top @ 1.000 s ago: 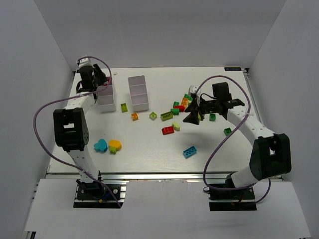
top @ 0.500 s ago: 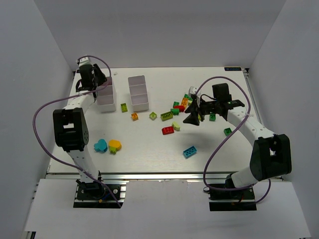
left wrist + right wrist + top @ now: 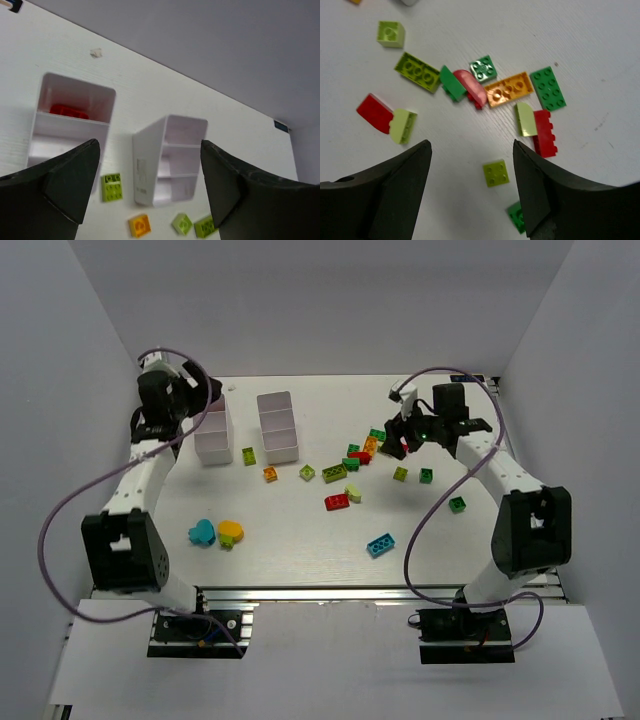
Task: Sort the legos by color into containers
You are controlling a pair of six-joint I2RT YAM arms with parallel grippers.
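Two white three-compartment containers stand at the back left, the left one [image 3: 212,430] and the right one [image 3: 277,426]. A red lego [image 3: 69,110] lies in the far compartment of the left container [image 3: 70,125]. My left gripper [image 3: 149,145] hangs open and empty above the far end of the left container. Most legos form a loose pile [image 3: 362,452] right of centre. My right gripper [image 3: 471,145] is open above that pile, with nothing between the fingers. A lime square lego [image 3: 495,173] lies on the table below its gap, and a red lego [image 3: 544,134] lies beside its right finger.
A lime brick [image 3: 111,187] and an orange one [image 3: 139,225] lie near the containers. A cyan brick [image 3: 380,544] and a green one [image 3: 457,504] lie apart toward the front. Cyan [image 3: 202,532] and yellow-orange [image 3: 231,531] pieces sit at front left.
My left gripper has opened and pulled up and back to the left over the left container. My right gripper has moved away from me, over the pile.
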